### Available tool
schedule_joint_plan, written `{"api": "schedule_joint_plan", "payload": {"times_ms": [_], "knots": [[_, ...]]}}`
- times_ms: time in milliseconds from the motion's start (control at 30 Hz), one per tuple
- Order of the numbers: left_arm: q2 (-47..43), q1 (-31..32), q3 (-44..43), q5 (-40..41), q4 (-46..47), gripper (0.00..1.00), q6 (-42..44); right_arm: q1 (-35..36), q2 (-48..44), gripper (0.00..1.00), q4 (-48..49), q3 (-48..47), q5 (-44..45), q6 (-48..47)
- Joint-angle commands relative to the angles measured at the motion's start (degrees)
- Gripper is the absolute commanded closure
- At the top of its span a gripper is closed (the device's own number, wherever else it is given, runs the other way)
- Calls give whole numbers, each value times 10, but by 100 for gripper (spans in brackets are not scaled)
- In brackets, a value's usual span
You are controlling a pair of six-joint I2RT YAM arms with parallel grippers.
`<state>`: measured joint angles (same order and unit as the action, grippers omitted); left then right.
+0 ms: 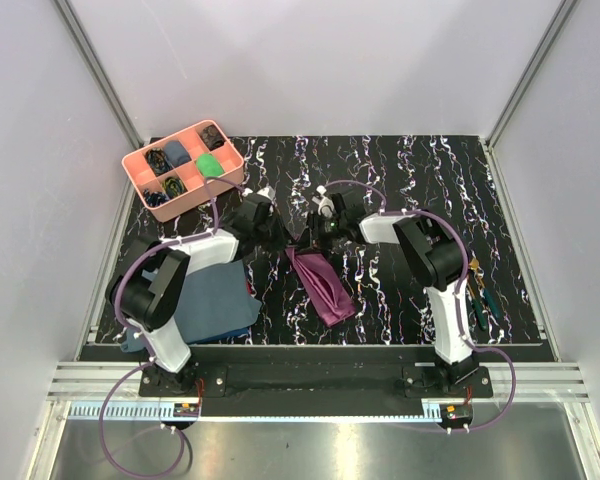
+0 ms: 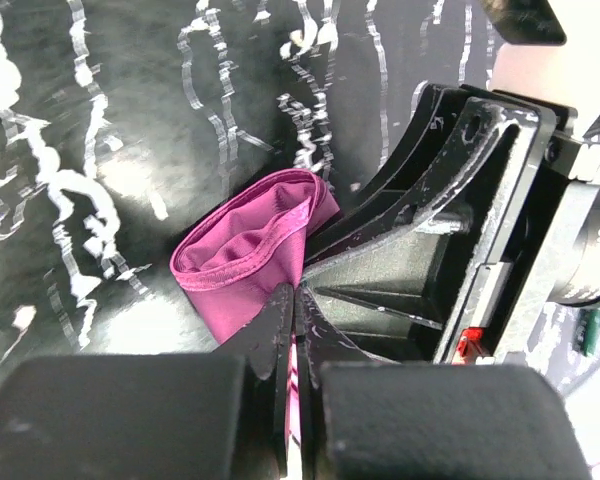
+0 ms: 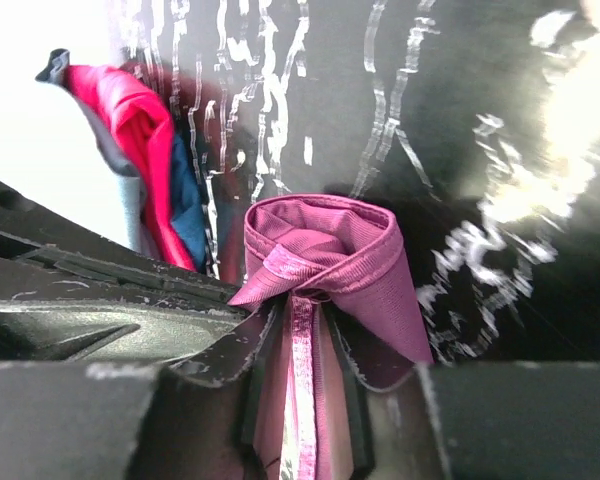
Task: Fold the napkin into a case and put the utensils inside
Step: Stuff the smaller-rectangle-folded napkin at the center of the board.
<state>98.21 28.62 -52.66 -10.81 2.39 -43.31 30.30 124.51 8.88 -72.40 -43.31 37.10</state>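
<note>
Top external view: a black, white-veined table (image 1: 400, 180) with both arms reaching in to meet near its middle.
Tray (image 1: 163, 139): pink, at 10 o'clock on the table. Its compartments hold small dark bits and one green piece, too small to name.
Blue cloth (image 1: 215, 300): at 8 o'clock, largely covered by the left arm. A sliver of red cloth (image 3: 130, 120) lies against it and shows best in the right wrist view, where glare washes out the area beside it.
Left gripper (image 2: 293, 295): jaws pressed tight together, with a thin edge of the napkin (image 2: 250, 250) pinched between them. In the top view this gripper (image 1: 283, 240) sits just at 10 o'clock of the cloth's far end.
Napkin (image 1: 323, 287): folded into a narrow purple strip near the table's centre, running from 11 o'clock down to 5 o'clock. Its far end is hidden under the two grippers. Close up it curls into a loose open loop (image 3: 330, 250) of several layers.
Right gripper (image 3: 302, 330): jaws a little apart, the gap packed with a gathered fold of the napkin as they open. The black body of the left gripper cuts off the lower left of this view.
Utensils (image 1: 477, 293): at 4 o'clock, well apart from the napkin and partly behind the right arm. How many there are cannot be told.
</note>
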Motion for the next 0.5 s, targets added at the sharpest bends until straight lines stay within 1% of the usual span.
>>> {"api": "schedule_joint_plan", "payload": {"times_ms": [0, 67, 167, 200, 300, 333, 467], "knots": [[24, 2, -25, -30, 2, 99, 14, 1, -73, 70, -52, 4, -4, -31], [25, 1, -28, -31, 0, 99, 15, -1, -93, 65, -67, 9, -5, -39], [25, 1, -31, -33, -1, 100, 16, -8, -108, 61, -84, 22, -12, -47], [25, 2, -31, -33, -1, 100, 17, -9, -110, 57, -86, 29, -12, -52], [29, 1, -37, -40, -1, 100, 17, -16, -126, 54, -106, 45, -12, -61], [32, 2, -39, -46, 1, 100, 17, -23, -146, 53, -116, 59, -11, -67], [30, 2, -38, -49, 5, 100, 16, -38, -167, 54, -141, 69, -4, -84]]}}
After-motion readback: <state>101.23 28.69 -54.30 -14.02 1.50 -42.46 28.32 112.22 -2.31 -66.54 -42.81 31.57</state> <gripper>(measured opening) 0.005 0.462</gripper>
